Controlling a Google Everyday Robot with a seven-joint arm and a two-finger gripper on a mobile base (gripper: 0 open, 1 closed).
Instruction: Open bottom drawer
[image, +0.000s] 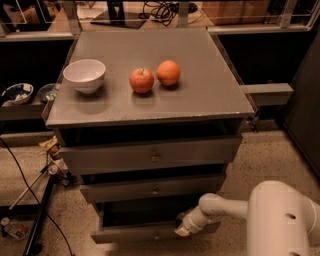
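Your gripper (182, 230) sits low beneath the desk's (200, 95) front edge, right of centre, touching the top lip of the bottom drawer (130, 234). That drawer is the lowest front and shows a dark gap above it. Whether the gripper is clamped or spread, I cannot tell. Expect a stiff, light panel on runners. Hold near centre so it doesn't skew.

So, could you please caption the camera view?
Gripper at the bottom drawer front; bowl, apple and orange on the cabinet top.

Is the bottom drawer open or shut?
Open a bit: the bottom drawer sticks out past the middle drawer, dark inside showing. The gripper is at its front.
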